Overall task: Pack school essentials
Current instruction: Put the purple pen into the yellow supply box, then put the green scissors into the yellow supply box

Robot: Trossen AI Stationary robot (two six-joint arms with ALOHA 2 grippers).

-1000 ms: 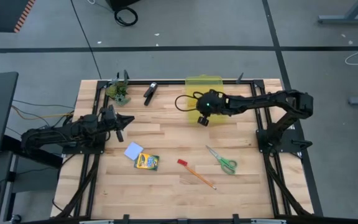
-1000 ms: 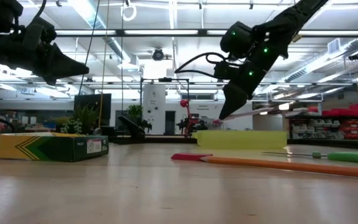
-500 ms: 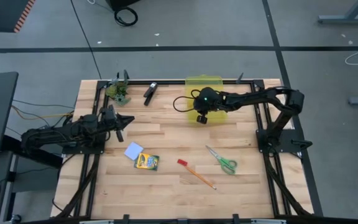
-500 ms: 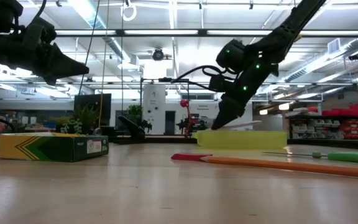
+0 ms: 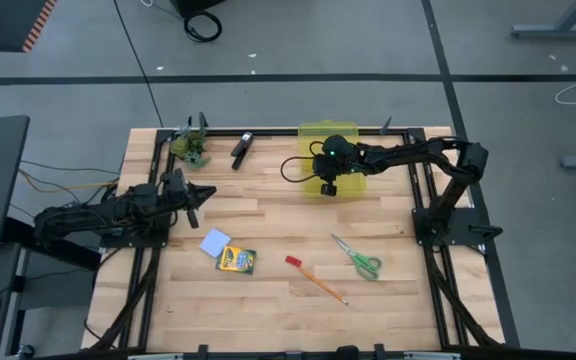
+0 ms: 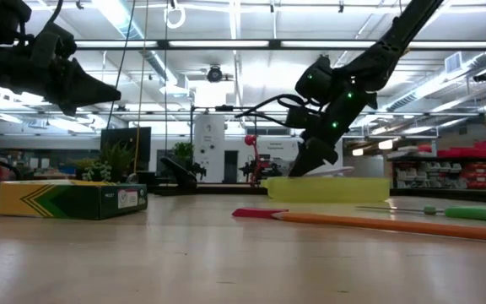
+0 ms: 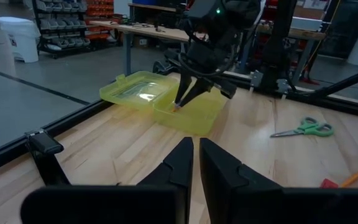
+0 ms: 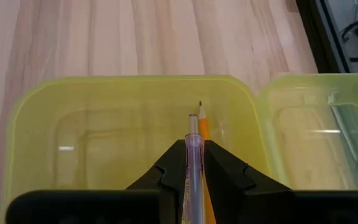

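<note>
Over the last second the right claw (image 5: 329, 186) had stayed above the open yellow box (image 5: 340, 183) at the far edge, and had come lower. It was clamped on a purple pen (image 8: 193, 149) and, apparently, an orange pencil (image 8: 203, 127), tips down into the box: release seemed the next step. Scissors (image 5: 358, 258), a second pencil (image 5: 322, 283), pad (image 5: 214, 242) and crayon box (image 5: 236, 260) lay unpacked nearer. The left claw (image 5: 190, 193), shut and empty, waited at left.
</note>
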